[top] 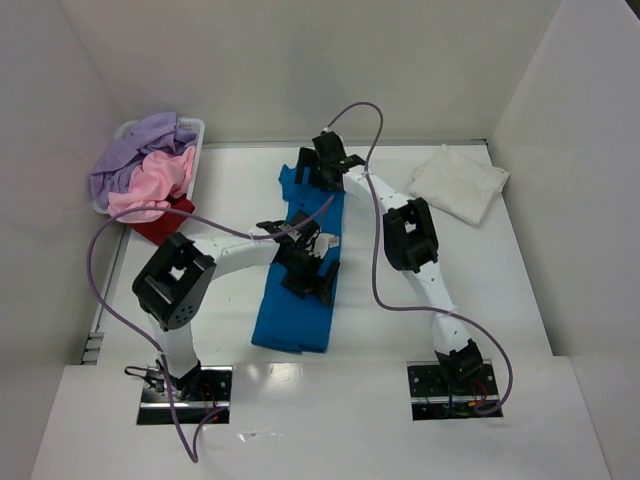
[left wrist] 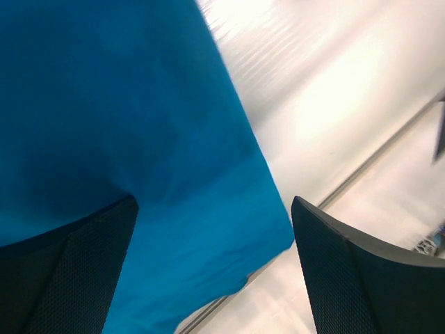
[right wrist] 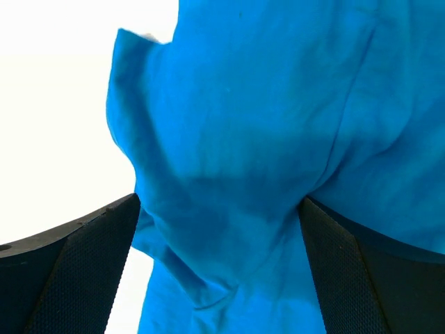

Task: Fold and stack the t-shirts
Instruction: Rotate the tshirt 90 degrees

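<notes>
A bright blue t-shirt [top: 295, 310] lay in a long strip down the middle of the table [top: 230, 190]. The left end effector [top: 312, 275] stood over its midsection and the right end effector [top: 322, 165] over its far end, both spread wide and gripping nothing. A white t-shirt [top: 460, 183] lay at far right; lavender [top: 140, 145], pink [top: 155, 180] and dark red [top: 158, 225] shirts filled the basket [top: 196, 126] at far left.

Blue t-shirt [top: 297, 300]: bright blue, folded into a long narrow strip, flat mid-bench [top: 480, 290], running far to near, with the far end rumpled.
White t-shirt [top: 458, 183]: loosely folded, at the far right, well apart from the blue one.
Lavender t-shirt [top: 140, 150]: crumpled, topping the heap in the far-left basket [top: 196, 126].
Pink t-shirt [top: 155, 182]: crumpled, touching the lavender's near side.
Dark red t-shirt [top: 160, 224]: mostly hidden under the pink one.
</notes>
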{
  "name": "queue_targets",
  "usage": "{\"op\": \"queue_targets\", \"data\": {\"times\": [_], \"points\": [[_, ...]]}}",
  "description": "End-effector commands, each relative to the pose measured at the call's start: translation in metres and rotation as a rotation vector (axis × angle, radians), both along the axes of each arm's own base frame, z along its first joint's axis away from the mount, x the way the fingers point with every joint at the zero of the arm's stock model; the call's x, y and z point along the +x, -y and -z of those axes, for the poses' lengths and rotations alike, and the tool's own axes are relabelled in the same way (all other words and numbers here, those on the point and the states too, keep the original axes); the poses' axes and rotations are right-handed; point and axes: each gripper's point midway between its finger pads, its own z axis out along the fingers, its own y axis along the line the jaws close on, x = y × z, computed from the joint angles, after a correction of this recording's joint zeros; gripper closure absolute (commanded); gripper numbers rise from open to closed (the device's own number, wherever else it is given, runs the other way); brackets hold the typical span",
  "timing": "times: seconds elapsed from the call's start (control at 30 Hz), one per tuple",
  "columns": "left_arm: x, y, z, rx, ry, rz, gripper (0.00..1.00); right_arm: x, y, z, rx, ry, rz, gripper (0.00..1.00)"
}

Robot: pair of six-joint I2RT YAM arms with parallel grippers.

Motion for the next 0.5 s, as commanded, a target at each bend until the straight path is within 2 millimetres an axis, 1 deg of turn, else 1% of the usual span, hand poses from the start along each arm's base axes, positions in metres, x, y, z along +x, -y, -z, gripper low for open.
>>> {"op": "queue_targets", "data": {"times": [0.0, 0.03, 0.07, 0.1, 0.13, 0.17, 0.2, 0.3, 0.33, 0.37, 0.4, 0.43, 0.47], "points": [[-0.001, 0.03, 0.015, -0.064, -0.013, 0.05, 0.0, 0.014, -0.009, -0.033, 0.008, 0.081, -0.03, 0.0], [-0.003, 0.035, 0.016, -0.063, -0.02, 0.056, 0.0, 0.016, -0.009, -0.032, 0.0, 0.084, -0.037, 0.0], [-0.001, 0.037, 0.017, -0.064, -0.019, 0.056, 0.0, 0.016, -0.009, -0.027, -0.004, 0.076, -0.037, 0.0], [-0.004, 0.039, 0.017, -0.064, -0.019, 0.065, 0.0, 0.018, -0.01, -0.034, 0.0, 0.084, -0.037, 0.0], [0.001, 0.044, 0.013, -0.079, -0.001, 0.066, 0.0, 0.02, -0.011, -0.039, 0.0, 0.098, -0.043, 0.0], [0.001, 0.044, 0.013, -0.08, -0.001, 0.066, 0.0, 0.02, -0.011, -0.031, -0.006, 0.087, -0.043, 0.0], [0.003, 0.045, 0.012, -0.086, 0.006, 0.066, 0.0, 0.023, -0.005, -0.031, -0.006, 0.087, -0.034, 0.0], [0.005, 0.047, 0.009, -0.091, 0.008, 0.059, 0.0, 0.023, -0.007, -0.038, 0.003, 0.093, -0.041, 0.0], [0.006, 0.046, 0.011, -0.083, 0.016, 0.054, 0.0, 0.024, 0.0, -0.035, -0.003, 0.08, -0.03, 0.0], [0.006, 0.046, 0.001, -0.087, 0.02, 0.055, 0.0, 0.024, 0.003, -0.033, -0.019, 0.078, -0.03, 0.0], [0.01, 0.045, -0.006, -0.078, 0.049, 0.045, 0.0, 0.024, 0.003, -0.041, -0.014, 0.089, -0.029, 0.0], [0.012, 0.043, -0.013, -0.079, 0.066, 0.041, 0.0, 0.028, 0.013, -0.061, -0.012, 0.111, -0.006, 0.0], [0.017, 0.046, -0.036, -0.11, 0.118, 0.036, 0.0, 0.03, 0.024, -0.069, -0.011, 0.116, 0.01, 0.0]]}}
